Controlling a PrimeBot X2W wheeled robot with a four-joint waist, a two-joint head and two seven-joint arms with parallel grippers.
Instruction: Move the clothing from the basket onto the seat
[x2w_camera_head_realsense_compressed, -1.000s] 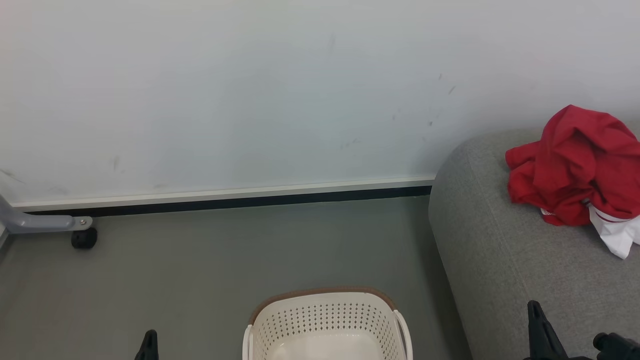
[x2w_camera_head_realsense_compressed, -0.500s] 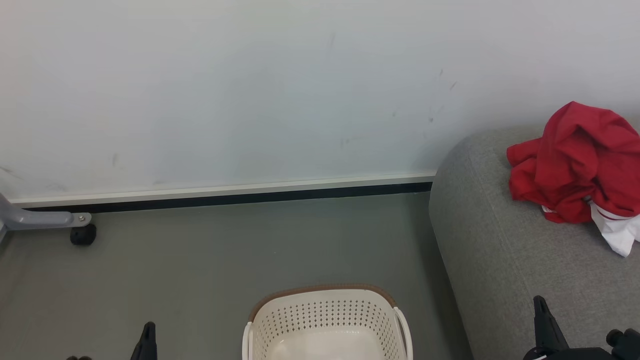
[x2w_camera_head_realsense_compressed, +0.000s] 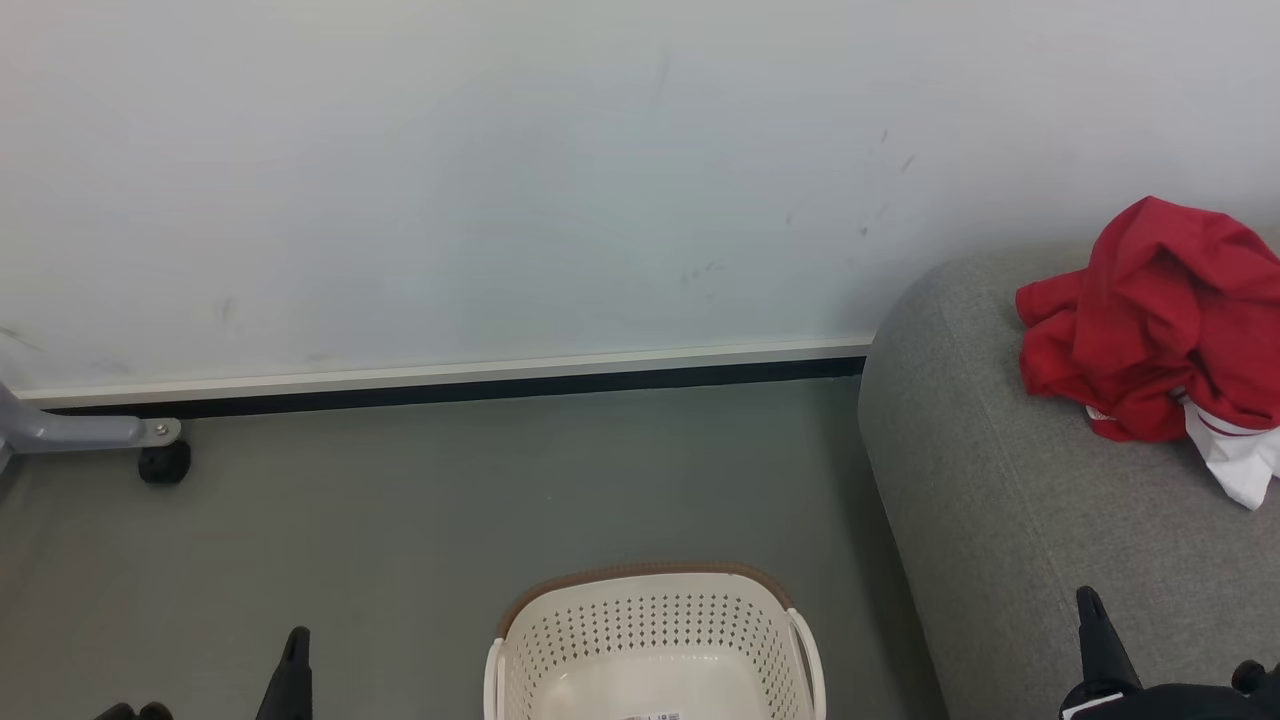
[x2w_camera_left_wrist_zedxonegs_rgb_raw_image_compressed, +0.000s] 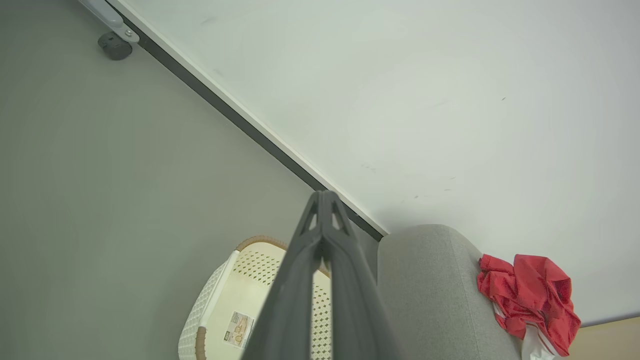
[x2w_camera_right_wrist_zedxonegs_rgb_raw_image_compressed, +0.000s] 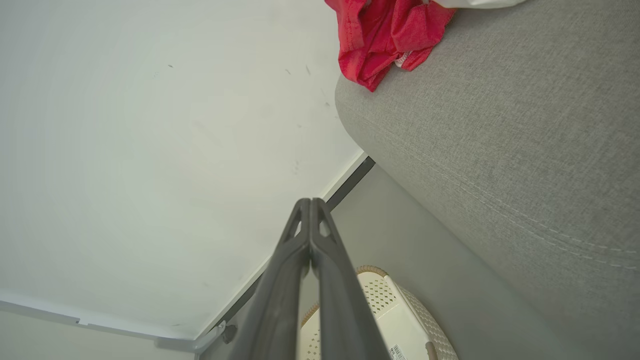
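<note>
Now, clothing (x2w_camera_head_realsense_compressed: 1150, 320) on seat (x2w_camera_head_realsense_compressed: 1000, 520).

Head cam: high, just behind the basket (x2w_camera_head_realsense_compressed: 650, 630), facing forward-down at the wall (x2w_camera_head_realsense_compressed: 500, 200), with the sofa (x2w_camera_head_realsense_compressed: 1000, 480) right of the basket. Left wrist cam: above-left of basket, rolled, sighting along left gripper (x2w_camera_left_wrist_zedxonegs_rgb_raw_image_compressed: 324, 196) across it. Right wrist cam: right of basket, close to sofa, sighting along right gripper (x2w_camera_right_wrist_zedxonegs_rgb_raw_image_compressed: 310, 201). All three share basket, sofa end, red clothes (x2w_camera_head_realsense_compressed: 1150, 320).

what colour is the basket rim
Brown rim on the cream perforated basket; best in the head view.
</note>
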